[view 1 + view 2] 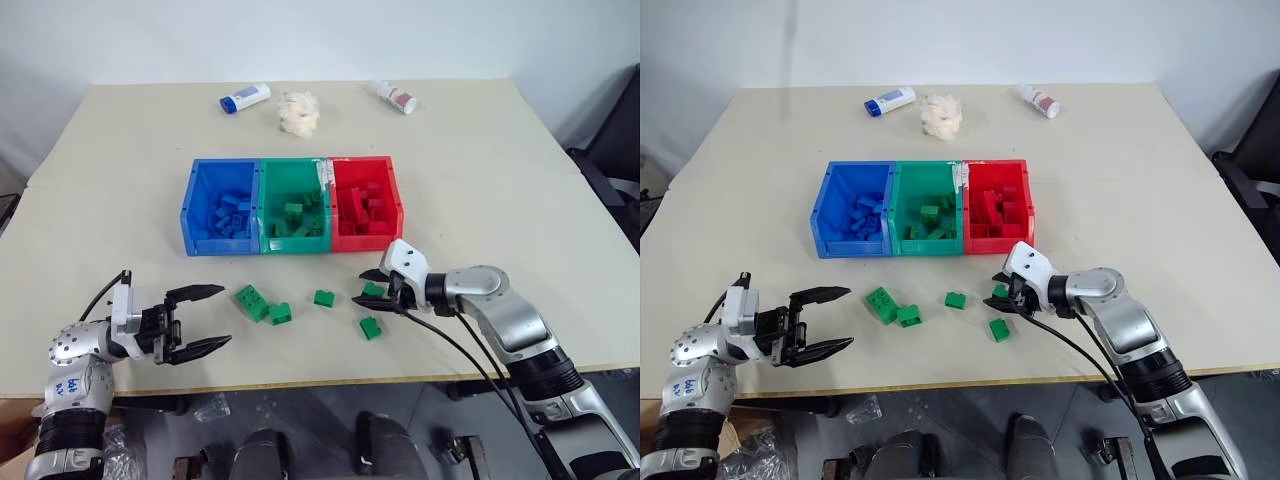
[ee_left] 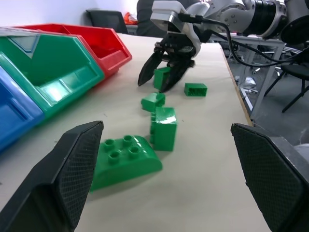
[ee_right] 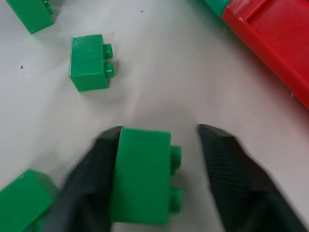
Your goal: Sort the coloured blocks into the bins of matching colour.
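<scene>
My right gripper (image 1: 378, 293) is down on the desk (image 1: 480, 190), just in front of the red bin (image 1: 365, 204). A small green block (image 3: 141, 174) sits between its two fingers. One finger touches the block's side. The other finger (image 3: 227, 166) is still a little way off, so my fingers are partly open and I do not have a grip on it.

My left gripper (image 1: 195, 320) hangs near the front edge of the desk, toward the left corner. Its fingers are spread wide and hold nothing.

Four more green blocks lie on the desk in front of the bins. A long one (image 1: 251, 301) and a small one (image 1: 280, 313) touch each other. Another (image 1: 324, 297) lies just in front of the green bin (image 1: 294, 206). The last (image 1: 370, 328) lies near the front edge.

The blue bin (image 1: 223, 207), green bin and red bin sit joined in a row in the middle of the desk, with blocks inside.
</scene>
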Available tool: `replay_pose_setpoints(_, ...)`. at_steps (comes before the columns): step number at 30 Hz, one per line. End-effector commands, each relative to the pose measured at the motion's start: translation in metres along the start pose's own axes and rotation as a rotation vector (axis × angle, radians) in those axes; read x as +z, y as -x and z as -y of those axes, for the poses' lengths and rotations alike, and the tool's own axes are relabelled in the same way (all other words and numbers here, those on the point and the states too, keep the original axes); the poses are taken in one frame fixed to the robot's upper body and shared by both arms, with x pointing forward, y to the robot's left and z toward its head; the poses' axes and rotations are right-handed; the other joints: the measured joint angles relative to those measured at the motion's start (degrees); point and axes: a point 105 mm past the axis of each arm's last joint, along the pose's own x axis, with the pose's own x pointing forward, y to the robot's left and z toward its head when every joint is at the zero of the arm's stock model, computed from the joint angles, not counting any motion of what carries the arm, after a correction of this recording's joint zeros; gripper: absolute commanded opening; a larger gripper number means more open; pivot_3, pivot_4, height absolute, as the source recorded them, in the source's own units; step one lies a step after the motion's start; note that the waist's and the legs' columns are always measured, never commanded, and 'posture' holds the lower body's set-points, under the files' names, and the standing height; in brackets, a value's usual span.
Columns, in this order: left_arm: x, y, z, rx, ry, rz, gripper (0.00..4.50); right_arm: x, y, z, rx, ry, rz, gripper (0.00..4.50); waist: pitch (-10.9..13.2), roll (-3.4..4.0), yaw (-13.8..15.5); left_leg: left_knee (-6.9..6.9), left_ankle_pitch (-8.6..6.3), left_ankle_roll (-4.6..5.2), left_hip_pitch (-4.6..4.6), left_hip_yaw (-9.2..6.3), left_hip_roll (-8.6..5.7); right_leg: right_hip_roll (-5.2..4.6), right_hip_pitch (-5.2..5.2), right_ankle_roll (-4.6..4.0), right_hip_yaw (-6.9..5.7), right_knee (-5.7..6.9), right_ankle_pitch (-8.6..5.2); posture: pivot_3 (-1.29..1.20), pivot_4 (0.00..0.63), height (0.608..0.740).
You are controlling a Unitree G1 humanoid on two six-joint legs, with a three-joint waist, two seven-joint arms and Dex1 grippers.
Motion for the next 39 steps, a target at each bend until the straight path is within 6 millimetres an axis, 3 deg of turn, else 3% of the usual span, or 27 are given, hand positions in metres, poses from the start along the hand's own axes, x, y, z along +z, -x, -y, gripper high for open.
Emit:
replay_pose_setpoints(1,0.01,0.004,0.0,0.016,-0.04,0.014,4.5,0.013,0.009,0.002,-0.018,0.029,0.046,1.13,0.0,0.0,0.0,0.0,0.0,0.0,0.0,0.0,0.0,0.0,0.0,0.0,0.0,0.01,0.0,0.0,0.15,0.74)
replay_pose_setpoints(2,0.01,0.004,0.0,0.017,-0.04,0.015,4.5,0.015,0.01,0.003,-0.02,0.032,0.057,0.96,0.0,0.0,0.0,0.0,0.0,0.0,0.0,0.0,0.0,0.0,0.0,0.0,0.0,0.0,0.0,0.0,0.15,0.74)
replay_pose_setpoints(6,0.009,0.002,0.001,0.017,-0.038,0.017,4.5,0.035,0.011,0.005,-0.021,0.05,0.123,0.97,0.0,0.0,0.0,0.0,0.0,0.0,0.0,0.0,0.0,0.0,0.0,0.0,0.0,0.0,0.0,0.0,0.15,0.74)
replay_pose_setpoints(10,0.009,0.0,-0.003,0.013,-0.039,0.02,4.5,0.089,-0.003,0.02,-0.065,0.062,0.304,0.97,0.0,0.0,-0.8,0.0,0.01,-0.01,0.01,0.03,0.02,0.01,-0.03,0.0,0.02,0.05,0.0,0.0,0.15,0.74)
replay_pose_setpoints(17,0.009,-0.005,-0.006,0.003,-0.047,0.028,4.5,0.146,-0.059,0.055,-0.172,0.018,0.401,0.97,0.0,0.0,-1.7,-0.02,0.03,-0.05,0.0,0.03,0.02,0.03,-0.06,-0.04,0.01,0.13,-0.03,0.0,0.15,0.74)
replay_pose_setpoints(18,0.01,-0.005,-0.006,0.002,-0.049,0.028,4.5,0.149,-0.068,0.061,-0.199,0.018,0.387,1.32,0.0,0.0,-1.8,-0.02,0.03,-0.05,-0.01,0.03,0.01,0.03,-0.06,-0.04,0.01,0.11,-0.02,0.0,0.15,0.74)
replay_pose_setpoints(22,0.011,-0.006,-0.007,0.002,-0.057,0.027,4.5,0.149,-0.084,0.066,-0.21,0.041,0.359,2.71,0.0,0.01,-1.8,-0.09,0.03,-0.06,-0.01,0.02,0.01,0.03,-0.07,-0.04,-0.02,0.1,-0.02,0.0,0.15,0.74)
replay_pose_setpoints(27,0.013,-0.004,-0.007,0.005,-0.063,0.024,4.5,0.148,-0.082,0.068,-0.205,0.055,0.377,4.42,0.0,0.01,-2.0,-0.09,0.03,-0.06,-0.01,0.04,0.01,0.03,-0.05,-0.03,0.0,0.06,-0.02,0.0,0.15,0.74)
replay_pose_setpoints(34,0.012,-0.002,-0.007,0.003,-0.058,0.022,4.5,0.145,-0.052,0.055,-0.106,0.115,0.454,4.46,0.0,0.01,-2.2,-0.09,0.04,-0.08,-0.02,0.02,0.02,0.03,-0.06,-0.03,0.0,0.06,-0.02,0.0,0.15,0.74)
replay_pose_setpoints(36,0.012,-0.001,-0.008,0.003,-0.057,0.02,4.5,0.141,-0.033,0.041,-0.041,0.166,0.502,4.46,0.0,0.01,-2.1,-0.1,0.04,-0.08,-0.03,0.02,0.02,0.04,-0.06,-0.03,0.0,0.06,-0.02,0.0,0.15,0.74)
replay_pose_setpoints(39,0.012,0.001,-0.01,0.003,-0.055,0.015,4.5,0.119,-0.001,0.023,0.027,0.205,0.492,4.46,0.0,0.0,-1.5,-0.1,0.02,-0.08,-0.05,0.0,0.02,0.03,-0.06,-0.03,-0.02,0.02,-0.02,0.0,0.15,0.74)
